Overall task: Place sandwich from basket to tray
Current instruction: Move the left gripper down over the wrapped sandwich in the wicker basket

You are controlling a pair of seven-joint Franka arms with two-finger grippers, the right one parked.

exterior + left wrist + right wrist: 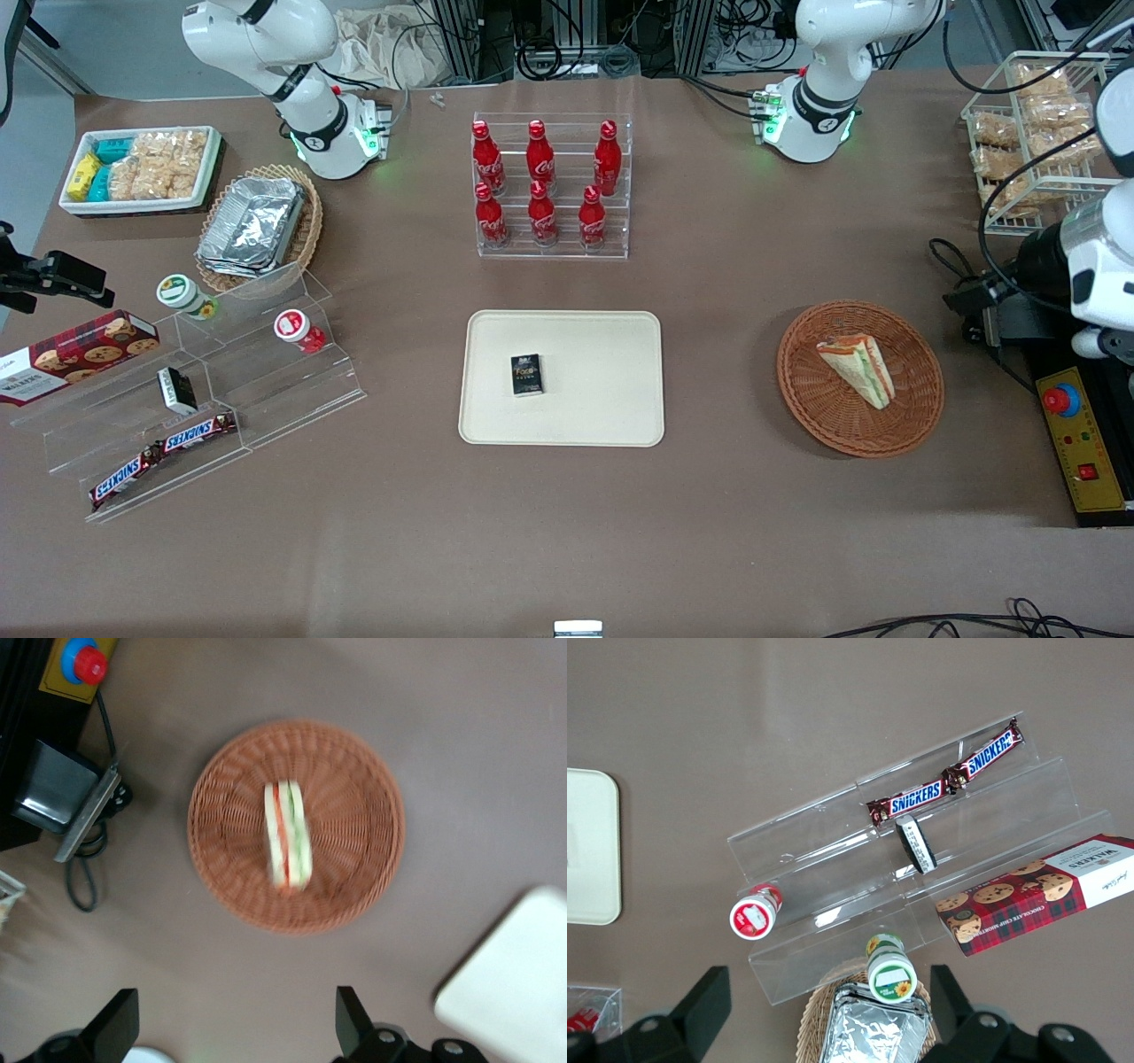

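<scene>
- Your gripper hangs above bare table, its two dark fingers spread wide apart with nothing between them.
- Just ahead of the fingertips you have the basket, round, shallow and reddish-brown, sitting flat on the table.
- Inside it, near the middle, lies the sandwich: you see its edge, pale bread with an orange and a green stripe. It touches nothing but the basket weave, and the fingers are well clear of it.
- In the front view the same sandwich lies as a wedge in the basket, toward the working arm's end of the table.
- Off to one side of the fingers a corner of the tray shows, cream and low-rimmed. In the front view the tray sits mid-table and holds one small dark box.
- Farther from the front camera than the tray, a clear tiered rack holds six red bottles.
- Toward the parked arm's end, a tan wicker basket holds foil containers, a white bin holds snack packets, and clear steps carry Snickers bars, two small pots and a small black box, with a cookie box at their end.
- At the working arm's end, a wire rack holds bagged snacks.
</scene>
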